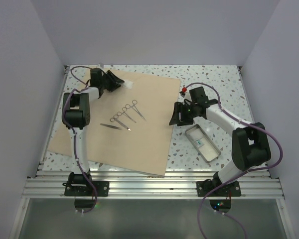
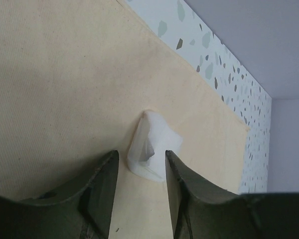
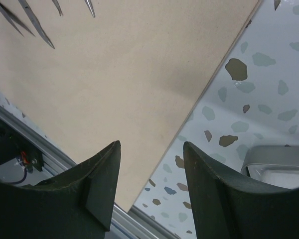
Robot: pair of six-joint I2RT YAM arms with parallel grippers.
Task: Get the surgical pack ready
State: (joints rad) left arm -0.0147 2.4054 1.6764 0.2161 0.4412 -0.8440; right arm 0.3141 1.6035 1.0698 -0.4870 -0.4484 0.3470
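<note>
- Progress looks early. The big plain beige-tan paper-like wrap sheet [image 1: 139, 144] lies spread flat on the white speckled terrazzo table [image 1: 214, 84], covering its left and middle. No corner is folded over.
- Items on the wrap:
  - Slim steel ring-handled instruments [image 1: 128, 112] lie side by side near its middle.
  - Straight steel tweezers [image 1: 115, 127] lie just beside them.
  - A small white folded gauze pad [image 2: 157, 144] rests near the far edge.
- Left gripper [image 1: 115, 83]: the jaws stand apart. The gauze pad lies on the wrap right at their tips and does not look pinched.
- Right gripper [image 3: 152, 149]: the jaws stand apart with nothing between them. It hovers over the wrap's right edge, near the tray.
- Off the wrap, a small shiny rectangular metal tray [image 3: 269, 153] with something white inside sits on the bare table to the right. I cannot tell whether it belongs in the pack.
- My judgement of what is left: finish gathering the contents toward the middle, then fold the wrap over them into a closed bundle. None of that folding has begun.
- Counts:
  - one wrap
  - one tray
  - one gauze pad
  - one pair of tweezers
  - about three ring-handled instruments, though they are small in the overhead view and the count is not certain
  - two grippers
</note>
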